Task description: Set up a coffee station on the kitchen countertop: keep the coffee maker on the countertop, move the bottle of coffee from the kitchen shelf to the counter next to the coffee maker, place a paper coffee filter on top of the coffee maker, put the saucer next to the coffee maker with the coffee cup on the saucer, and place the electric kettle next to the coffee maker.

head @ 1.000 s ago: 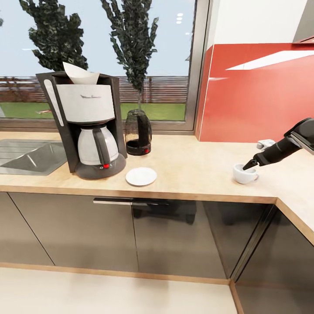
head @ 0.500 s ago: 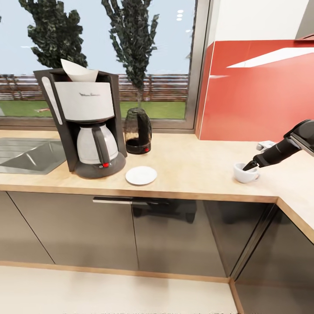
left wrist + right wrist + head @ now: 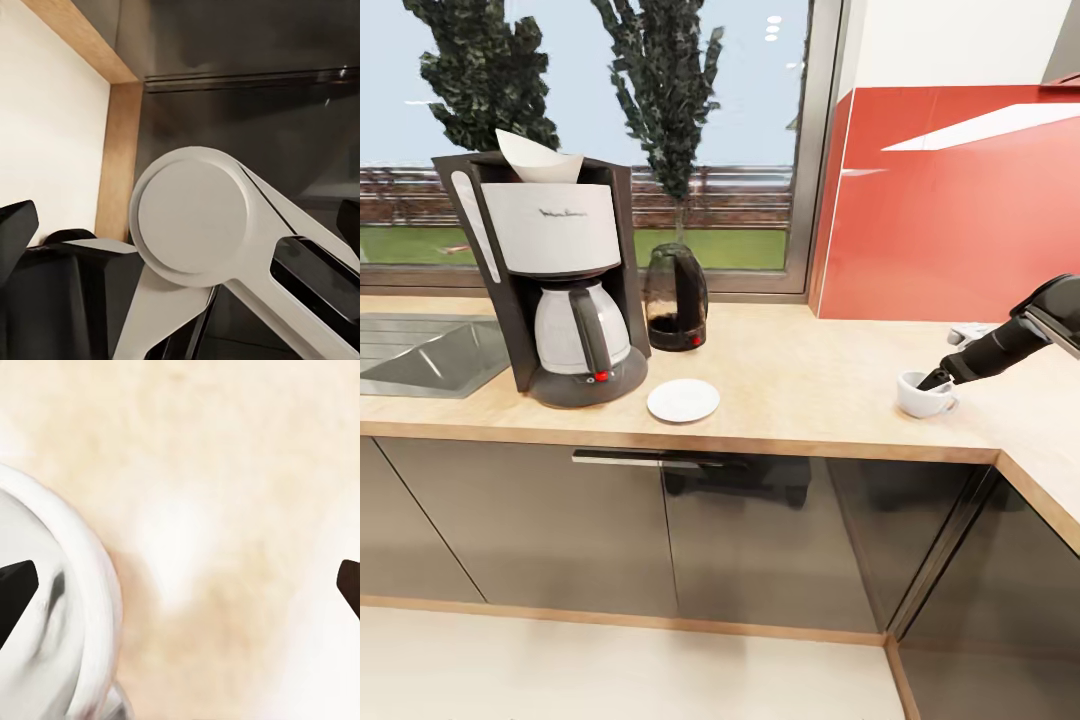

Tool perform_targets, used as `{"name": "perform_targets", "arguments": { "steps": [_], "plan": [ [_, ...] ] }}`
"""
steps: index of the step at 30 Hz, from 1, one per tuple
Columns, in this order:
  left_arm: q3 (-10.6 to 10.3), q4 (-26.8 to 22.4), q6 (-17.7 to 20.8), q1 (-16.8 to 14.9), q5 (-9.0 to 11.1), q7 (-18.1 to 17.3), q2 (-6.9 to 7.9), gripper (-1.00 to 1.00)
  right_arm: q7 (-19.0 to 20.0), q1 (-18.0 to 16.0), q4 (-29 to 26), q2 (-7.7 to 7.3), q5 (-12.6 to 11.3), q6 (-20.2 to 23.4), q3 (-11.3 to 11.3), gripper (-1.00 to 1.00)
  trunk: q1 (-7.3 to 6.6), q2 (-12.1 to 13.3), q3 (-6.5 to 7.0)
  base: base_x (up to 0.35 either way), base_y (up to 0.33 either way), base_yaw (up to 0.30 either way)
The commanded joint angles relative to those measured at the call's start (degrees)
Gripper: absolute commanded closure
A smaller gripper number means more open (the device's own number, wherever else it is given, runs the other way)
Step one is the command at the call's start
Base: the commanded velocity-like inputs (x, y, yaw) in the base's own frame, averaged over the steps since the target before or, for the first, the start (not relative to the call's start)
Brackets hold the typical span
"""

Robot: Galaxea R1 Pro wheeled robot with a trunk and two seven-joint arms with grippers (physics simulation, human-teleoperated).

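Beside coffee maker (image 3: pixel 565 290): electric kettle (image 3: pixel 676 298), saucer (image 3: pixel 683 400)

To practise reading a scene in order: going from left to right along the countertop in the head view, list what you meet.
Steel sink → coffee maker with a paper filter on top → electric kettle → saucer → coffee cup → right claw, its tip at the cup's rim.
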Motion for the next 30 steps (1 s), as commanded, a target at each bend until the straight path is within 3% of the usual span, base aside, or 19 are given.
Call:
{"name": "perform_targets", "arguments": {
  "steps": [1, 20, 30],
  "plan": [
    [-0.2, 0.0, 0.6, 0.0, 0.1, -0.2, 0.01, -1.00, 0.1, -0.1, -0.1, -0.08, -0.1, 0.2, 0.3, 1.00, -0.01, 0.0, -0.06, 0.000, 0.000, 0.000],
    [-0.2, 0.0, 0.6, 0.0, 0.1, -0.2, 0.01, -1.00, 0.2, -0.1, -0.1, -0.10, -0.1, 0.2, 0.3, 1.00, -0.01, 0.0, -0.04, 0.000, 0.000, 0.000],
    [-0.2, 0.0, 0.6, 0.0, 0.1, -0.2, 0.01, -1.00, 0.2, -0.1, -0.1, -0.10, -0.1, 0.2, 0.3, 1.00, -0.01, 0.0, 0.64, 0.000, 0.000, 0.000]
  ]
}}
